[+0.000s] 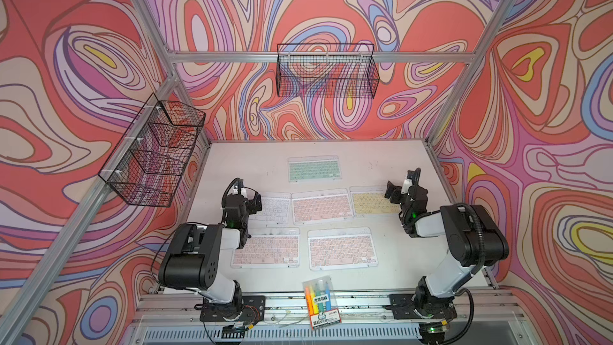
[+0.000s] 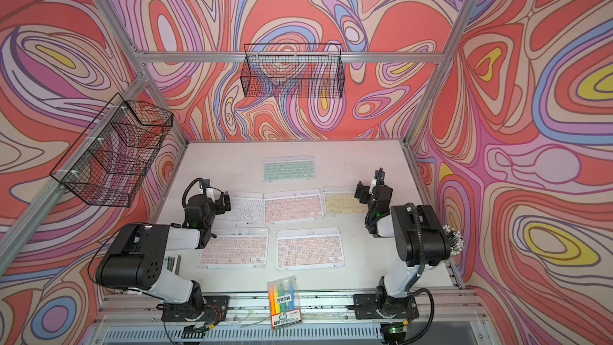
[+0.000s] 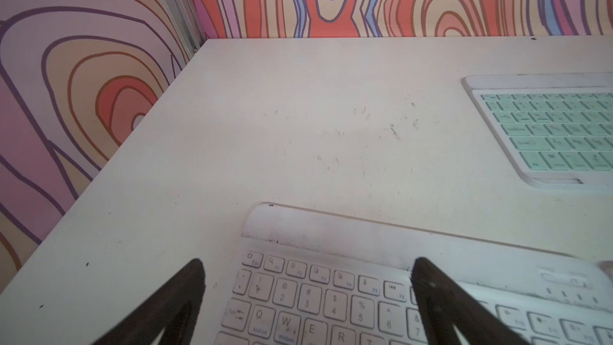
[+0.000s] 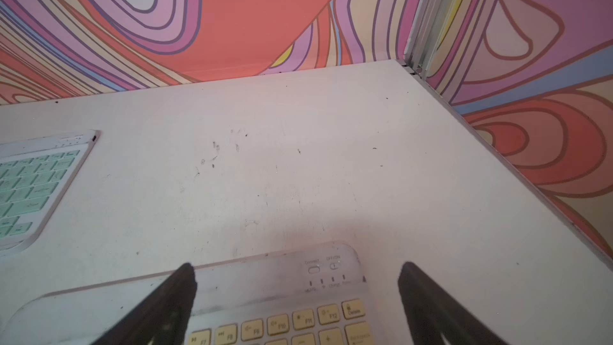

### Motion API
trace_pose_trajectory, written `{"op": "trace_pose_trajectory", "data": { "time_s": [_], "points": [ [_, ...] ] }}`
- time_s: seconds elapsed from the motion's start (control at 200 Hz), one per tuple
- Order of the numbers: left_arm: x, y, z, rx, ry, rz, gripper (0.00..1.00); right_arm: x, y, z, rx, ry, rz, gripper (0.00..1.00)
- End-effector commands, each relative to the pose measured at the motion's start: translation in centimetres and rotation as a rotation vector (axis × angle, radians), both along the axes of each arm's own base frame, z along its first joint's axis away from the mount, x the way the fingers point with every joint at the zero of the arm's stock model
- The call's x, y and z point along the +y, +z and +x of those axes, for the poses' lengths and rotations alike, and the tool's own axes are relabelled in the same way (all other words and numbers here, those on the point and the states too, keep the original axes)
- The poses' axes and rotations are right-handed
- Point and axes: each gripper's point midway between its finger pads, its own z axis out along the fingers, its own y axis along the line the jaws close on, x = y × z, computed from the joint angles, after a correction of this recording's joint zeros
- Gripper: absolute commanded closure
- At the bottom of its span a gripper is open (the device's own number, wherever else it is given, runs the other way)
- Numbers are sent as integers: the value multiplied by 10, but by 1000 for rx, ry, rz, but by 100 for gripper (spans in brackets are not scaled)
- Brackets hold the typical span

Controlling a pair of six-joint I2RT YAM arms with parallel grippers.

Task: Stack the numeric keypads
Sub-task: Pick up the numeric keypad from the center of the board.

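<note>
The counter (image 1: 381, 160) carries all six keyboards (image 2: 293, 206) singly, none stacked: beyond the centre pink keyboard (image 1: 321, 206) the green keyboard (image 1: 313, 168), left the white keyboard (image 1: 273, 209), right the yellow keyboard (image 1: 371, 201), nearer two pink keyboards (image 1: 267, 248) (image 1: 341, 248). Left gripper (image 3: 308, 267) hovers spread over white, right gripper (image 4: 297, 272) spread over yellow; both empty.

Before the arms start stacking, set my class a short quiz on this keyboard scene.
1. How many keyboards lie on the table?
2. True or false: the left gripper is shut on the white keyboard.
3. What colour are the keys of the one lying alone beyond the rest? A pink, B green, C yellow.
Key: 1 six, none stacked. 2 false: it hangs open above it. 3 B, the green keyboard.
</note>
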Motion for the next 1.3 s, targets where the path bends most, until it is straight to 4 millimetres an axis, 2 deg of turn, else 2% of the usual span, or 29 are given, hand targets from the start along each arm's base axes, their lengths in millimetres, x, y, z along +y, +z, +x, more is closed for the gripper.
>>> {"op": "trace_pose_trajectory", "data": {
  "time_s": [0.0, 0.17, 1.017, 1.107, 1.297],
  "points": [
    [0, 5, 3, -16, -2, -3, 0, 4, 4, -2, -27, 23, -17, 2],
    [-5, 5, 4, -16, -31, -3, 0, 6, 3, -1, -24, 31, -17, 2],
    [-5, 5, 4, -15, -32, -2, 0, 5, 3, -1, -23, 30, -18, 2],
    [-12, 5, 4, -15, -72, 4, 0, 6, 4, -1, -22, 30, -21, 2],
    [-12, 4, 6, -4, -80, -8, 0, 7, 3, 0, -19, 37, -17, 2]
  ]
}}
